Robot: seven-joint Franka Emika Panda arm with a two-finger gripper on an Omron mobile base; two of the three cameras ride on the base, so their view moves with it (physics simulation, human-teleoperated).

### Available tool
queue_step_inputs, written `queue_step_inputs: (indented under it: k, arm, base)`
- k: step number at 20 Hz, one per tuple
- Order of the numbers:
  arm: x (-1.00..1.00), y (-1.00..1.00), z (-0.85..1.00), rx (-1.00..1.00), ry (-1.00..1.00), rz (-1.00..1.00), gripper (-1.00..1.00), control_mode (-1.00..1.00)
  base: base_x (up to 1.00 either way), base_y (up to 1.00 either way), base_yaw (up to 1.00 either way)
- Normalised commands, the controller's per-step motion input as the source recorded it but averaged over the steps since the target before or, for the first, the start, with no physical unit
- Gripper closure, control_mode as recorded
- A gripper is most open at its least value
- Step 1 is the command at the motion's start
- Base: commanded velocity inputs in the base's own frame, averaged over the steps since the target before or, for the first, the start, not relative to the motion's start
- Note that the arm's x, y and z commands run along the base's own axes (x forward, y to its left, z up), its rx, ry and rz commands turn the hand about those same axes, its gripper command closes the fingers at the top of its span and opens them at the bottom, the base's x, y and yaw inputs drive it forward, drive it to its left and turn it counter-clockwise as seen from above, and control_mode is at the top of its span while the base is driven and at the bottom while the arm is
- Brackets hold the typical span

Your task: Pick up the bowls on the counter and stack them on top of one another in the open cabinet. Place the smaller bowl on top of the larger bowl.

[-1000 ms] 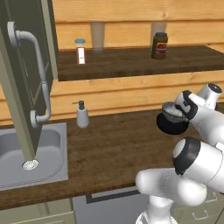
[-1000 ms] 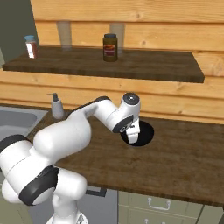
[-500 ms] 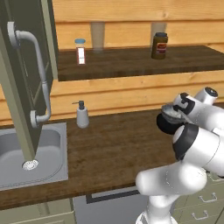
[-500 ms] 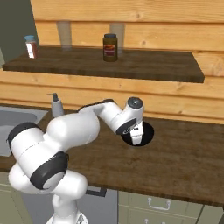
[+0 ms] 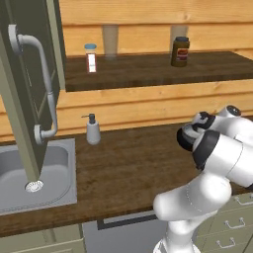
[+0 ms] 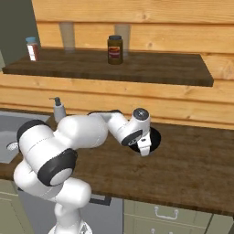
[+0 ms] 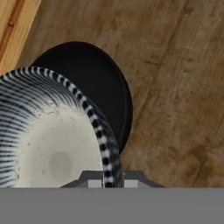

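Observation:
A bowl (image 7: 48, 144) with a dark striped rim and a pale speckled inside hangs just above the counter (image 7: 175, 65). My gripper (image 7: 105, 180) is shut on its near rim, one finger on each side. Under it a black round shape (image 7: 100, 83) lies on the wood; I cannot tell whether that is a second bowl or a shadow. From the left base the held bowl (image 5: 186, 139) looks dark, at the gripper (image 5: 193, 129). The right base view has the gripper (image 6: 144, 150) over the black disc (image 6: 154, 138). The cabinet's open door (image 5: 22, 104) with its curved handle (image 5: 44, 84) stands far left.
A white soap dispenser (image 5: 92, 131) stands by the grey sink (image 5: 29, 173). The wooden wall shelf (image 5: 148, 69) above carries a small jar (image 5: 91, 57), two glasses and a brown jar (image 5: 180, 51). My own elbow (image 5: 222, 158) bulks near the counter's front right.
The arm's elbow has swung up and away from the cameras. The gripper with the bowl has come down slightly toward the counter; the grip is unchanged.

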Motion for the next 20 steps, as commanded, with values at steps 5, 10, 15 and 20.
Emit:
queue_step_inputs:
  k: [5,10,15,20]
  arm:
    - [0.18,-0.10,-0.11,-0.01,0.00,0.00,1.00,-1.00]
    - [0.31,-0.09,0.00,0.00,0.01,0.00,1.00,-1.00]
    - [0.23,-0.21,0.00,0.00,0.00,0.00,1.00,-1.00]
    - [0.03,-0.17,-0.18,0.00,0.00,0.00,1.00,-1.00]
  base:
    - [0.00,0.00,0.00]
    - [0.00,0.00,0.00]
    - [0.00,0.00,0.00]
    - [0.00,0.00,0.00]
